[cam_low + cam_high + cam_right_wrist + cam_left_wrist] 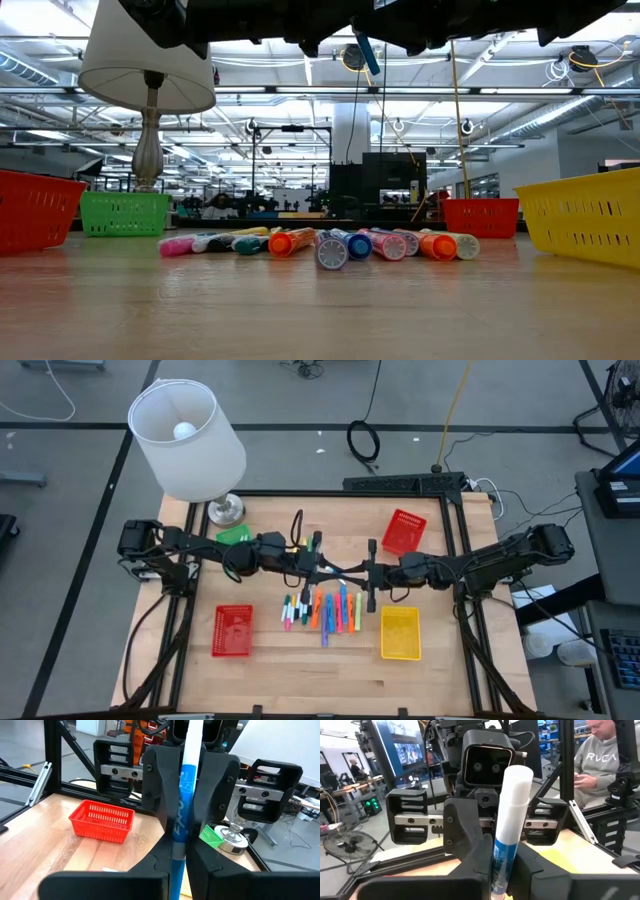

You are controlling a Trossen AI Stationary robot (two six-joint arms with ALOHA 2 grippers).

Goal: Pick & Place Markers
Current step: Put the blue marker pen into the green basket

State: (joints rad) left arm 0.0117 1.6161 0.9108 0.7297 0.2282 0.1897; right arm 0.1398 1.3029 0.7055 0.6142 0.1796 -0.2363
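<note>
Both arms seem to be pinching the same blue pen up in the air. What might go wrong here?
Both the left gripper and the right gripper are shut on one blue marker, above the table. If one pulls before the other lets go, it may twist or slip. Dropped, it would likely land among the markers lying below and scatter them.

a robotics lab in a large open industrial hall: bare ceiling trusses (300,95) with strip lights, equipment racks (385,185) behind, cables (362,440) across grey floor, a monitor (402,752), a standing fan (342,847), a seated person (600,760) nearby.
</note>
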